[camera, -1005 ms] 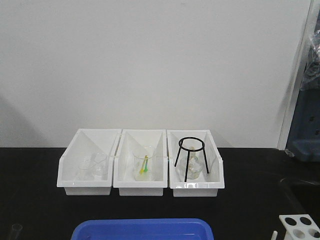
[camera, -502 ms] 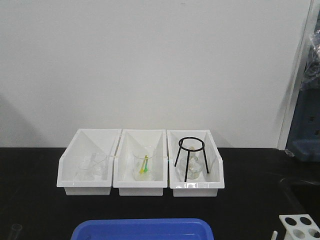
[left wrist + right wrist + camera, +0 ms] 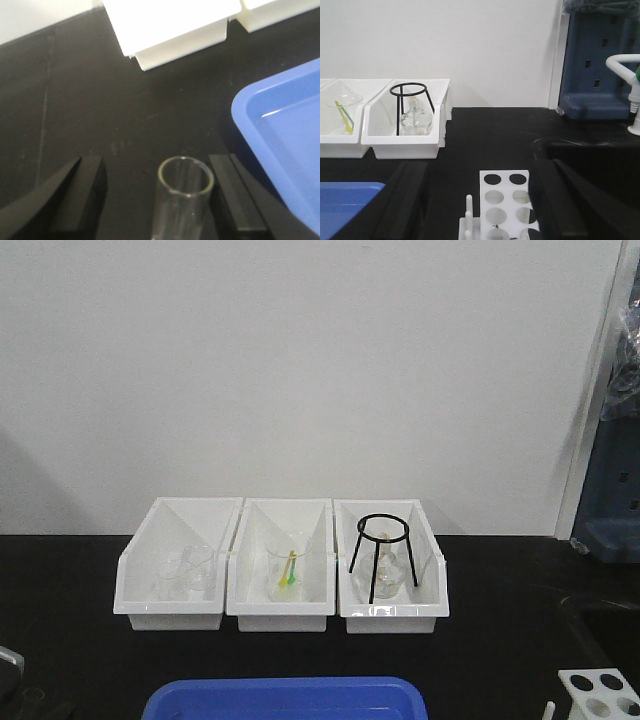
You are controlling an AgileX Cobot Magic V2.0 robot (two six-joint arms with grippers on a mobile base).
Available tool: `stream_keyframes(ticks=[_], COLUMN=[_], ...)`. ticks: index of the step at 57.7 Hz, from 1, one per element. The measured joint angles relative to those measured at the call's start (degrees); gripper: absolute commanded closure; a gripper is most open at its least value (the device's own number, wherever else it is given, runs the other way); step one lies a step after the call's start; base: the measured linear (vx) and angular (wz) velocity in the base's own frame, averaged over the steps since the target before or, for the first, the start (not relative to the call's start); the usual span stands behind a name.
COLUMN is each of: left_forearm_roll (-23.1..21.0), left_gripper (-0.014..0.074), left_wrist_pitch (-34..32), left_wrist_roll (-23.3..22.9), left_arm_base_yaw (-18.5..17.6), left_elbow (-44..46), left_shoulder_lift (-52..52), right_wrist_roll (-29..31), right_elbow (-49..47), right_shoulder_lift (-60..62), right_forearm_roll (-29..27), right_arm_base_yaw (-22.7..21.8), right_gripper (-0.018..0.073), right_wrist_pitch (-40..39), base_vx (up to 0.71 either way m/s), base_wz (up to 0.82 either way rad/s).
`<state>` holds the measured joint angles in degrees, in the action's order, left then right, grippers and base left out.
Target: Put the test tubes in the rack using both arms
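Between two fingers (image 3: 84,192), one test tube (image 3: 183,202)

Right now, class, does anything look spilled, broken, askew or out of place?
Nothing spilled or broken. Only the slim clear glass test tube stands out: unracked, between the left gripper's open fingers.

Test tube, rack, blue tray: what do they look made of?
Test tube: clear glass by the look, glossy. The dark bench shows through it and the rim catches light, though clear plastic can't be ruled out.
Rack: opaque white plastic, matte, with moulded round holes.
Blue tray: probably plastic, smooth and glossy, with a bright highlight streak on its floor.
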<state>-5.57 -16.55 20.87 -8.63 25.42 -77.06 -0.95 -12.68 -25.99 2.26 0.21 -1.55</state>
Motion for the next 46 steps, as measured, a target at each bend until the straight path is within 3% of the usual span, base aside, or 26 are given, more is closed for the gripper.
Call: stream_keyframes(ticks=[12, 34, 40, 46], left_forearm_roll=[0.0, 0.05, 0.05, 0.05], left_gripper=[0.0143, 0.0542, 0.0602, 0.0602], left_wrist_pitch=[-0.85, -0.91, -0.52, -0.44], left_wrist_roll=[-0.14, -3.18, -3.35, -3.4], left_arm_base_yaw=[0.0, 0.0, 0.0, 0.0], left_elbow=[0.02, 0.12, 0.12, 0.12], left_shoulder_lift=[-1.48, -1.34, 0.45, 3.96], right_wrist_roll=[0.0, 0.0, 0.0, 0.0], right_elbow=[0.0, 0.0, 0.0, 0.0], right_shoulder_lift=[0.0, 0.0, 0.0, 0.0], right_forearm_roll=[0.0, 0.0, -0.08, -0.77], right_arm_base_yaw=[0.0, 0.0, 0.0, 0.0], right_gripper=[0.0072, 0.0072, 0.0072, 0.0072], right_wrist_pitch=[0.0, 0.0, 0.0, 0.47], base_vx=[0.0, 0.0, 0.0, 0.0], base_wz=[0.0, 0.0, 0.0, 0.0])
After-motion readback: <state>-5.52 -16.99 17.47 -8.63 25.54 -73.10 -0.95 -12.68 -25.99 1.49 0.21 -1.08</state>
